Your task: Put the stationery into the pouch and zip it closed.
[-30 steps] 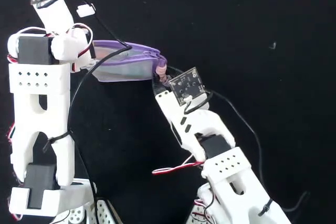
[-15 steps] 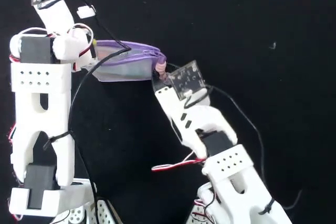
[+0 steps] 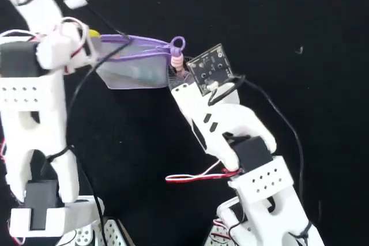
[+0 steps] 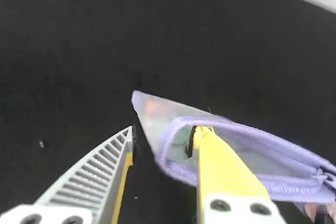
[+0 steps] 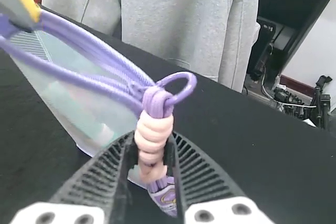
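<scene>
1. Translucent, soft plastic forms the pouch (image 3: 135, 73), edged with a purple zip band; you see it hanging off the table between both arms.
2. Your left gripper (image 4: 163, 129) is partly open at the pouch's end: the yellow finger sits in the mouth, the ribbed white finger clear of the outer wall.
3. Your right gripper (image 5: 150, 153) clamps its black ribbed fingers on the pink coiled pull cord (image 5: 153, 135), which ends in a purple loop.
4. Matte black cloth (image 3: 300, 84) covers the table.
5. Grey fabric (image 5: 157, 19) hangs behind it, with cables (image 5: 283, 95) nearby.
</scene>
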Action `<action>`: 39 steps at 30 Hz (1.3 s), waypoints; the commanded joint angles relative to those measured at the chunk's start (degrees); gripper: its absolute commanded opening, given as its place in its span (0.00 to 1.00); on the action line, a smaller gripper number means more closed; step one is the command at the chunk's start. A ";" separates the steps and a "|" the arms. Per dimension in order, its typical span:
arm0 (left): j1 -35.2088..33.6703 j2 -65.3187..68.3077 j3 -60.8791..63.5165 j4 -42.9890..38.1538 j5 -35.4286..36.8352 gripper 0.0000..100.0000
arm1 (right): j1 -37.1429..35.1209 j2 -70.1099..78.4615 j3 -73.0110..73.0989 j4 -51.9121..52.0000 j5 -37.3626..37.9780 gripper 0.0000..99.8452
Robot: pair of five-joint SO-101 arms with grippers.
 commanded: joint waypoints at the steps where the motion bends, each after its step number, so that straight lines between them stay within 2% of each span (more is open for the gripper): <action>1: -3.56 -0.97 -8.92 2.02 0.44 0.19 | 0.53 -1.80 -6.73 3.08 0.35 0.01; 6: -5.49 -1.05 -13.49 3.08 0.18 0.19 | 0.53 -1.71 -9.19 5.01 0.35 0.01; 14: -5.05 -1.14 -5.49 3.08 0.35 0.19 | -2.90 -1.63 -13.67 7.03 7.65 0.01; 21: -5.58 -1.14 -3.65 3.08 0.44 0.19 | -3.16 1.63 -21.49 9.32 8.00 0.01; 33: -5.58 -0.53 0.04 2.81 0.44 0.19 | -3.16 15.16 -51.74 34.81 8.00 0.01; 39: -5.32 -0.53 1.27 1.14 0.44 0.19 | -3.16 25.80 -63.87 41.49 7.91 0.01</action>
